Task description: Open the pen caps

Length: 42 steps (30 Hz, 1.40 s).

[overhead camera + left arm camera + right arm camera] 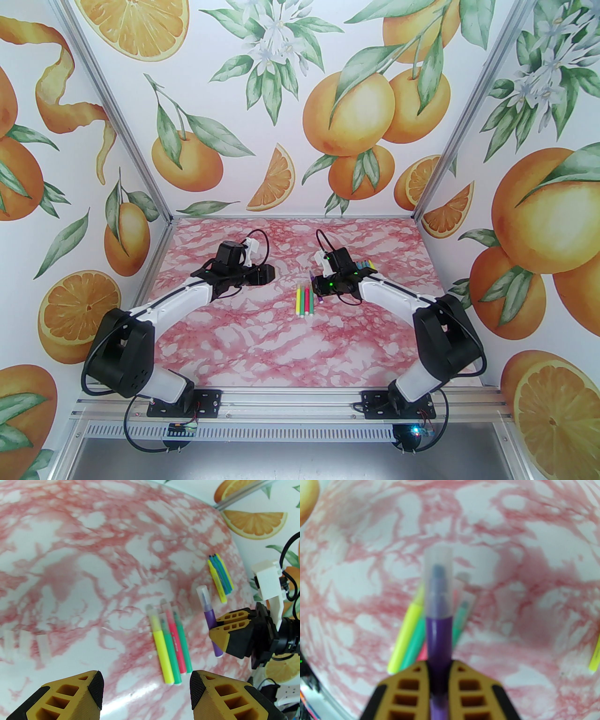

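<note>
The right tool (pixel 439 667) clamps the capped purple pen (pixel 438 634) just right of four capped pens (pixel 172 641). The left tool (pixel 145 679) hangs open near them; uncapped pens (pixel 221 578) lie farther right.

Your left gripper (pixel 147 691) hangs with jaws apart, nothing between them. Just ahead, four capped pens (pixel 172 639) lie side by side; the right gripper (pixel 218 625) pinches a purple pen (pixel 209 614), cap (pixel 203 596) on.

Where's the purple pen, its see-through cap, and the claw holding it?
Thin purple pen (pixel 438 635): right wrist view, mid-barrel.
Pale translucent cap (pixel 438 571): right wrist view, sleeve's middle.
Right gripper (pixel 440 668): right wrist view, between its fingertips.
</note>
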Each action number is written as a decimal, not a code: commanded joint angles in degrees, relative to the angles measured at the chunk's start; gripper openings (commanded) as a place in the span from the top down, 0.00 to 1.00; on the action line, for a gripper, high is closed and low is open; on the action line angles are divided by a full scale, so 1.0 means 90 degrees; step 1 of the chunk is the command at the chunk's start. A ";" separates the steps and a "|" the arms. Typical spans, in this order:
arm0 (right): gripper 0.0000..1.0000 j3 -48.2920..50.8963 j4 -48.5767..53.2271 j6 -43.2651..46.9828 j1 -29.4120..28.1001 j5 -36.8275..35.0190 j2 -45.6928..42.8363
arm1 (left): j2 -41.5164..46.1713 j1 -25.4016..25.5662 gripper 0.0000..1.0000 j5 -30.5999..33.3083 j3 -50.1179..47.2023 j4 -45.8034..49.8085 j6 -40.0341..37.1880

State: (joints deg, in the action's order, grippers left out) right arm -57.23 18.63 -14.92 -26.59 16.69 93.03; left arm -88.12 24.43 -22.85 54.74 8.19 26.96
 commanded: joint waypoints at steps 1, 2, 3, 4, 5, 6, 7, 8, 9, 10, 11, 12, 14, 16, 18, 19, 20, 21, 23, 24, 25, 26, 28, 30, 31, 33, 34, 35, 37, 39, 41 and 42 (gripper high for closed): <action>0.99 0.0142 -0.0507 0.0097 0.0002 0.0772 -0.0255 | -0.0226 0.0106 0.36 -0.0454 0.0166 -0.0719 0.0360; 0.99 0.0169 -0.0560 0.0102 -0.0002 0.0866 -0.0290 | -0.0273 0.0128 0.36 -0.0527 0.0176 -0.0832 0.0439; 0.99 0.0200 -0.0618 0.0104 -0.0003 0.0956 -0.0321 | -0.0331 0.0142 0.36 -0.0598 0.0187 -0.0936 0.0503; 0.99 0.0234 -0.0677 0.0100 -0.0002 0.1026 -0.0352 | -0.0374 0.0159 0.36 -0.0662 0.0204 -0.1030 0.0560; 0.99 0.0253 -0.0740 0.0100 -0.0012 0.1113 -0.0388 | -0.0416 0.0167 0.36 -0.0731 0.0214 -0.1125 0.0632; 0.99 0.0281 -0.0787 0.0114 -0.0009 0.1202 -0.0419 | -0.0447 0.0176 0.37 -0.0785 0.0224 -0.1213 0.0697; 0.99 0.0300 -0.0840 0.0115 -0.0018 0.1256 -0.0443 | -0.0470 0.0185 0.37 -0.0838 0.0226 -0.1306 0.0738; 0.99 0.0319 -0.0892 0.0114 -0.0024 0.1310 -0.0477 | -0.0491 0.0182 0.37 -0.0901 0.0226 -0.1384 0.0789; 0.99 0.0348 -0.0931 0.0113 -0.0024 0.1359 -0.0507 | -0.0515 0.0196 0.37 -0.0952 0.0235 -0.1448 0.0830; 0.99 0.0363 -0.0973 0.0117 -0.0029 0.1403 -0.0521 | -0.0530 0.0208 0.37 -0.0992 0.0243 -0.1498 0.0856; 0.99 0.0376 -0.1010 0.0117 -0.0033 0.1445 -0.0537 | -0.0550 0.0213 0.37 -0.1027 0.0243 -0.1533 0.0865; 0.99 0.0392 -0.1038 0.0115 -0.0040 0.1488 -0.0557 | -0.0583 0.0216 0.38 -0.1078 0.0255 -0.1566 0.0867; 0.99 0.0400 -0.1074 0.0114 -0.0055 0.1545 -0.0570 | -0.0641 0.0234 0.38 -0.1143 0.0270 -0.1616 0.0896; 0.99 0.0383 -0.1084 0.0121 -0.0078 0.1583 -0.0568 | -0.0668 0.0254 0.39 -0.1212 0.0257 -0.1737 0.0965; 0.99 0.0370 -0.1084 0.0140 -0.0099 0.1613 -0.0571 | -0.0702 0.0274 0.40 -0.1301 0.0246 -0.1881 0.1038; 0.99 0.0365 -0.1084 0.0143 -0.0102 0.1613 -0.0568 | -0.0710 0.0289 0.40 -0.1335 0.0246 -0.1931 0.1065; 0.99 0.0367 -0.1080 0.0143 -0.0111 0.1626 -0.0571 | -0.0718 0.0302 0.40 -0.1355 0.0248 -0.1955 0.1076; 0.99 0.0363 -0.1084 0.0141 -0.0115 0.1632 -0.0566 | -0.0717 0.0313 0.41 -0.1371 0.0256 -0.1981 0.1085; 0.99 0.0363 -0.1086 0.0154 -0.0129 0.1660 -0.0576 | -0.0727 0.0332 0.41 -0.1406 0.0275 -0.2003 0.1101; 0.99 0.0353 -0.1079 0.0158 -0.0139 0.1671 -0.0579 | -0.0739 0.0341 0.41 -0.1428 0.0284 -0.2026 0.1130; 0.99 0.0344 -0.1075 0.0163 -0.0148 0.1688 -0.0581 | -0.0746 0.0335 0.42 -0.1445 0.0275 -0.2061 0.1148; 0.99 0.0327 -0.1061 0.0182 -0.0164 0.1710 -0.0581 | -0.0765 0.0353 0.42 -0.1470 0.0267 -0.2134 0.1203; 0.99 0.0314 -0.1035 0.0211 -0.0186 0.1739 -0.0591 | -0.0809 0.0367 0.44 -0.1527 0.0231 -0.2309 0.1331; 0.99 0.0314 -0.1025 0.0226 -0.0203 0.1773 -0.0615 | -0.0880 0.0379 0.45 -0.1566 0.0217 -0.2448 0.1436; 0.99 0.0315 -0.1017 0.0238 -0.0223 0.1785 -0.0630 | -0.0900 0.0379 0.45 -0.1570 0.0221 -0.2492 0.1474; 0.99 0.0324 -0.1016 0.0254 -0.0238 0.1793 -0.0664 | -0.0960 0.0406 0.45 -0.1572 0.0226 -0.2562 0.1523; 0.99 0.0324 -0.1008 0.0252 -0.0252 0.1800 -0.0678 | -0.0982 0.0401 0.46 -0.1572 0.0226 -0.2578 0.1549; 0.99 0.0325 -0.1001 0.0271 -0.0255 0.1798 -0.0696 | -0.1000 0.0411 0.47 -0.1580 0.0228 -0.2627 0.1583; 0.99 0.0329 -0.1006 0.0283 -0.0271 0.1798 -0.0718 | -0.1044 0.0416 0.48 -0.1623 0.0255 -0.2702 0.1622; 0.99 0.0339 -0.1020 0.0298 -0.0289 0.1803 -0.0736 | -0.1071 0.0428 0.48 -0.1659 0.0290 -0.2707 0.1633; 0.99 0.0324 -0.1025 0.0298 -0.0307 0.1798 -0.0747 | -0.1078 0.0441 0.49 -0.1693 0.0314 -0.2712 0.1638; 0.99 0.0320 -0.1030 0.0291 -0.0299 0.1798 -0.0747 | -0.1078 0.0449 0.49 -0.1712 0.0324 -0.2711 0.1640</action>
State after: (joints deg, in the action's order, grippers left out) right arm -54.46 10.37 -13.41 -28.86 31.57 87.74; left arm -97.47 28.08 -36.67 55.48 -13.54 41.21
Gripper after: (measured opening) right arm 0.119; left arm 0.515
